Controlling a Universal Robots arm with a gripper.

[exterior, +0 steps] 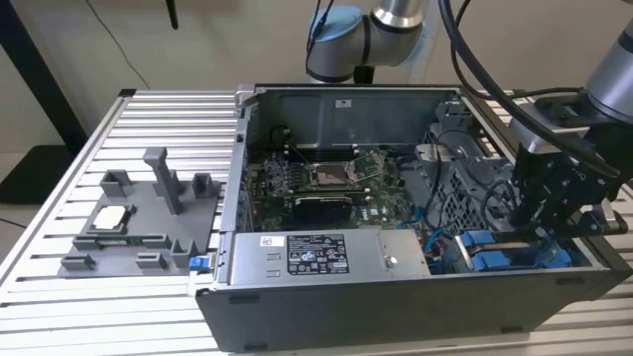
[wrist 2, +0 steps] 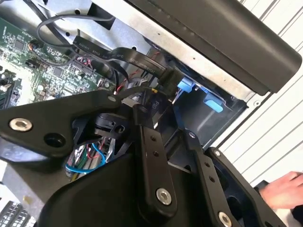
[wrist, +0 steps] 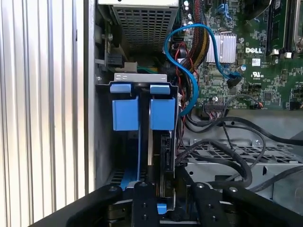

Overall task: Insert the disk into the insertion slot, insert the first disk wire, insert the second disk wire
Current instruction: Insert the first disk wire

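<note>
- One disk (wrist: 125, 113) was found seated in the insertion slot (wrist: 103, 142), just beside the case wall (wrist: 90, 94).
- The gripper (wrist 2: 163, 86) was clamped on a black disk wire (wrist 2: 118, 54) at the disk's edge.
- Little room was left among loose cables (wrist: 227, 156).

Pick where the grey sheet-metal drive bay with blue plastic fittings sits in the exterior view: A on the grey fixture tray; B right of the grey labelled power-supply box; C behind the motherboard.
B: the drive bay lies to the exterior view's right of the power-supply box.
</note>
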